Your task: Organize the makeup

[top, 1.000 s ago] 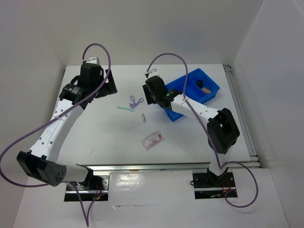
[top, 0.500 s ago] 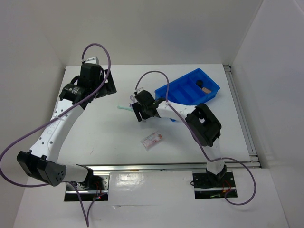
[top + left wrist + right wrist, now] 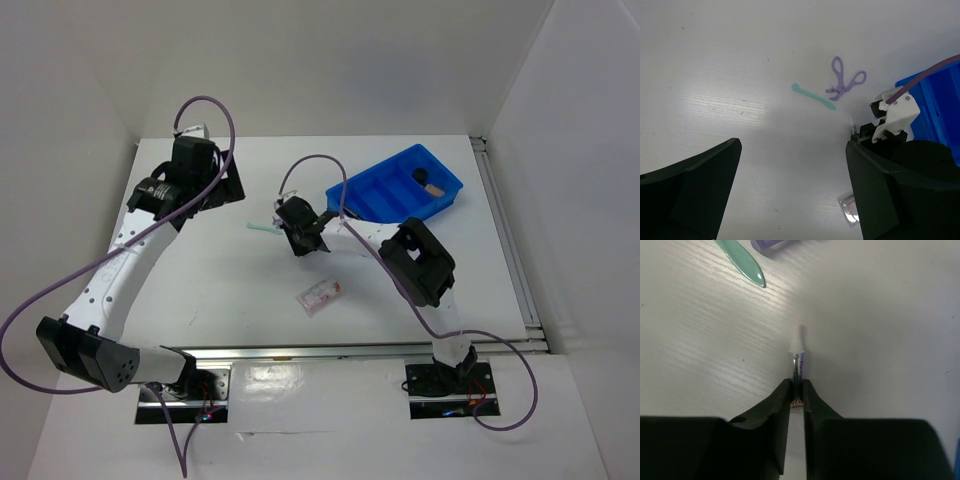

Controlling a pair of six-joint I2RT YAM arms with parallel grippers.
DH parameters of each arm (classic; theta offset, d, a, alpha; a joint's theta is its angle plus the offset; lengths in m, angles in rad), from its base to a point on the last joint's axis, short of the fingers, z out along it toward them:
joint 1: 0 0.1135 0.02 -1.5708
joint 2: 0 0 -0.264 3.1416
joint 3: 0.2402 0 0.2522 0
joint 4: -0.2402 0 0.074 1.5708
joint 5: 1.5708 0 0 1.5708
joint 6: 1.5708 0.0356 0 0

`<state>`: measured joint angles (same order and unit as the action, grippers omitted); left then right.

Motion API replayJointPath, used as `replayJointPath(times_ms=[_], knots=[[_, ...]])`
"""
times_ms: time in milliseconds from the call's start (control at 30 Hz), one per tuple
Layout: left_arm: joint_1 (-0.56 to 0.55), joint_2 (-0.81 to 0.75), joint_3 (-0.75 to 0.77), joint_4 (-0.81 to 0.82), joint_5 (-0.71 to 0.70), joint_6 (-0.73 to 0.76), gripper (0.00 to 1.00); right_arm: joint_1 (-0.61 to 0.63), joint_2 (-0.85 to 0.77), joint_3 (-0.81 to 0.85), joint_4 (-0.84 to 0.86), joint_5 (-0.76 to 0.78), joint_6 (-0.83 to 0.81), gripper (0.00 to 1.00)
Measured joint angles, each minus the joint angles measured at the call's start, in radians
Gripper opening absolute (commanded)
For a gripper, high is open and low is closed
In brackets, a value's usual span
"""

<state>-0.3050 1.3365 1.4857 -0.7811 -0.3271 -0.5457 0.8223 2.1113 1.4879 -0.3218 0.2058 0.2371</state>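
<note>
L end effector (image 3: 792, 145) hangs above the worktop (image 3: 715, 60), fingers spread, holding nothing; arm stretched to the far-left corner, which we read as parked clear of the work. Mint-green stick (image 3: 814, 97) & purple looped piece (image 3: 845, 82) lie loose, just beside each other. R arm reaches left, wrist pitched down; R end effector (image 3: 797, 385) pinches the slim tube (image 3: 798, 362) at its tail, tube flat on the worktop, prob. for lifting. Clear packet (image 3: 320, 296) lies apart, nearer the bases. Blue bin (image 3: 365, 195) sits far right.
</note>
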Motion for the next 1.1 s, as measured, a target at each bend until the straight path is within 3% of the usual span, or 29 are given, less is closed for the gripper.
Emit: replayJointPath(times_ms=[133,400,600,867,967,1100], knots=[[0.0,0.0,-0.007,-0.003,-0.001,0.0,1.0,0.0,0.005,0.016,-0.003,0.034,0.009,0.11],[0.0,0.0,-0.007,-0.003,-0.001,0.0,1.0,-0.014,-0.08,0.018,-0.031,0.124,-0.018,0.11],[0.0,-0.002,-0.007,-0.003,-0.001,0.0,1.0,-0.145,-0.259,0.018,-0.021,0.194,-0.052,0.11],[0.0,-0.018,-0.007,0.0,0.016,-0.002,1.0,-0.278,-0.255,0.013,-0.04,0.226,-0.076,0.11],[0.0,-0.019,-0.007,0.0,0.019,-0.003,1.0,-0.297,-0.241,0.011,-0.046,0.221,-0.079,0.18],[0.0,-0.02,-0.007,0.0,0.019,-0.003,1.0,-0.299,-0.22,0.01,-0.059,0.216,-0.08,0.38]])
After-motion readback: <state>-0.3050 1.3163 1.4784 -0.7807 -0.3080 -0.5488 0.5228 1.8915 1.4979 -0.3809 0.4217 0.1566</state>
